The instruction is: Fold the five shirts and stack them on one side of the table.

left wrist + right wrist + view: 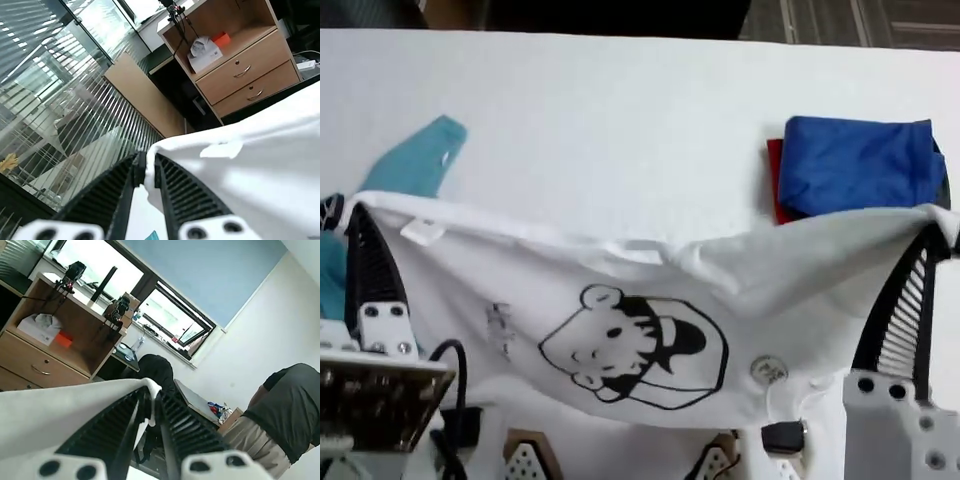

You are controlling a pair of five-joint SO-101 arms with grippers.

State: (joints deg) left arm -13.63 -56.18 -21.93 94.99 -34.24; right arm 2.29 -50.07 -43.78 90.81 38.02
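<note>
I see the white cloth shirt (620,310) with a black cartoon bear on it. It is held up and stretched out over the flat white table (620,110). My left gripper (148,169) is pinched tight on one top corner of the white shirt, close to its little tag. My right gripper (150,399) is squeezed on the other top corner. Behind the white shirt, at the right gripper's end, a folded blue shirt (860,165) lies on a red folded shirt (773,180). At the other end lies a crumpled teal shirt (415,165).
</note>
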